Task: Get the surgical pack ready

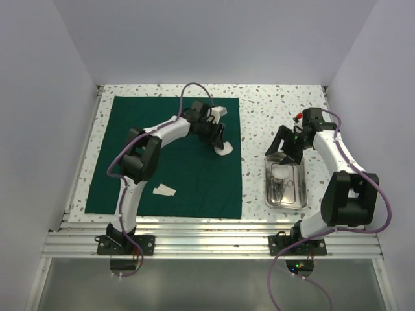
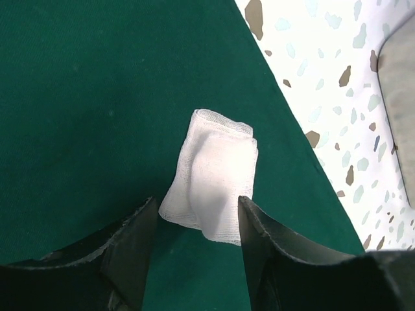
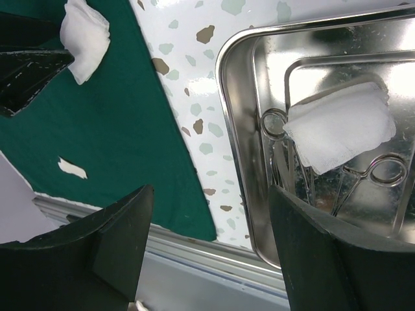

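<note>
Green cloth point(image 1: 175, 175) flat on desk point(image 1: 279, 103), left side. Left end effector point(image 2: 198, 206) released, jaws either side of gauze point(image 2: 217, 168) near cloth's right edge. Right end effector point(image 3: 211, 194) released over tray point(image 3: 235, 110). Step, likely: gauze pickup. Next: close your left jaws on gauze, not cloth.

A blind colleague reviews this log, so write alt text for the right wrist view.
A white gauze square lies over silvery scissor-like instruments in a small steel tray on the speckled table, seen beyond the right-hand finger of the open right tool. Left of the tray, a second gauze lies on the dark green cloth.
</note>
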{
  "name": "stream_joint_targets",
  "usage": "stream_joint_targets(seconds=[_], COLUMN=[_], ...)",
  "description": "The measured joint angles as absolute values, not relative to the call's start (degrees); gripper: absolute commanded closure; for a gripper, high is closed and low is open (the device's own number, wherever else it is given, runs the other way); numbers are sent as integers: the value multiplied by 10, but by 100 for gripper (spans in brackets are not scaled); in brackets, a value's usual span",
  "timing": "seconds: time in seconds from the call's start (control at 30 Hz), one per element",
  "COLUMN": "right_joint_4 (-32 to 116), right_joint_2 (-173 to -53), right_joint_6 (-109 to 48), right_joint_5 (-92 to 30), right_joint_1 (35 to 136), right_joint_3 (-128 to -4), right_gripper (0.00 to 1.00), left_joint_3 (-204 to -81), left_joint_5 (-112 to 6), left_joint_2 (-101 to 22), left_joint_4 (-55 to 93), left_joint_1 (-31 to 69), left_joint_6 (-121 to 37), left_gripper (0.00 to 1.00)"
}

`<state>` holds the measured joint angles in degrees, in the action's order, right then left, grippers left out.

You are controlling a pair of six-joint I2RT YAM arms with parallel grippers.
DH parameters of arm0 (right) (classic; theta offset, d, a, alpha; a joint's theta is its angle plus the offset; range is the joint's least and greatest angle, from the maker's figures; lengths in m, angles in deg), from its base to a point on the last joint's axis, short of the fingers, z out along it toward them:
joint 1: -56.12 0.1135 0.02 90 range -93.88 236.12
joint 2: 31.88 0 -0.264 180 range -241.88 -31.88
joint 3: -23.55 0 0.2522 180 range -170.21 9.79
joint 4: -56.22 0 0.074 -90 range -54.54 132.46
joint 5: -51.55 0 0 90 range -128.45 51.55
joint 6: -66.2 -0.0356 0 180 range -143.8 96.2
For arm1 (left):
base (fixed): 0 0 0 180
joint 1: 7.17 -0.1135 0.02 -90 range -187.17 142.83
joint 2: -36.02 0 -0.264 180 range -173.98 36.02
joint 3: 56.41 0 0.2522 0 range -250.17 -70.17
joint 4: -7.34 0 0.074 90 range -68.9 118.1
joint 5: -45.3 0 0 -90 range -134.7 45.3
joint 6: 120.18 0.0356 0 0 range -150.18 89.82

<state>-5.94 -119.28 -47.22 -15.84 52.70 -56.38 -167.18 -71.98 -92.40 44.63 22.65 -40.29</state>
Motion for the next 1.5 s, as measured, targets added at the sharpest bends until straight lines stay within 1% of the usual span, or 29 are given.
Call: stream_joint_targets(seconds=[0.13, 0.3, 0.33, 0.5, 0.6, 0.67, 0.7, 0.77, 0.8, 0.83, 0.97, 1.17, 1.33, 1.43, 1.5], right_joint_4=[-59, -59, -59, -59, -59, -59, -59, -58, -57, -57, -49, -5, 57, 94, 124], right_joint_2=[-1193, -1193, -1193, -1193, -1193, -1193, -1193, -1194, -1196, -1198, -1210, -1239, -1259, -1261, -1261], right_joint_6=[-472, -472, -472, -472, -472, -472, -472, -472, -472, -473, -472, -477, -490, -501, -510], right_joint_5=[-156, -152, -151, -151, -151, -151, -151, -150, -149, -148, -128, -46, 30, 63, 83], right_joint_1=[527, 527, 527, 527, 528, 530, 531, 535, 537, 539, 550, 588, 621, 635, 639], right_joint_3=[-563, -563, -563, -563, -563, -563, -563, -563, -563, -563, -563, -565, -565, -565, -565], right_gripper=[25, 25, 25, 25, 25, 25, 25, 25, 25, 25, 25, 20, 11, 9, 5], left_joint_3=[-1679, -1682, -1682, -1682, -1682, -1682, -1682, -1682, -1682, -1682, -1685, -1685, -1667, -1653, -1643], left_joint_5=[-723, -723, -723, -723, -722, -722, -721, -721, -721, -721, -727, -752, -777, -786, -791], left_joint_2=[-930, -933, -933, -936, -938, -938, -938, -938, -938, -938, -938, -917, -843, -794, -763], left_joint_4=[448, 447, 447, 449, 450, 450, 450, 453, 455, 457, 461, 470, 469, 469, 469], left_joint_1=[228, 232, 232, 237, 239, 240, 240, 240, 240, 240, 240, 240, 240, 240, 240], left_joint_6=[-400, -394, -394, -389, -385, -384, -383, -381, -382, -382, -385, -403, -422, -428, -432], left_gripper=[45, 52, 56, 66, 74, 77, 83, 90, 97, 99, 100, 100, 100, 100, 100])
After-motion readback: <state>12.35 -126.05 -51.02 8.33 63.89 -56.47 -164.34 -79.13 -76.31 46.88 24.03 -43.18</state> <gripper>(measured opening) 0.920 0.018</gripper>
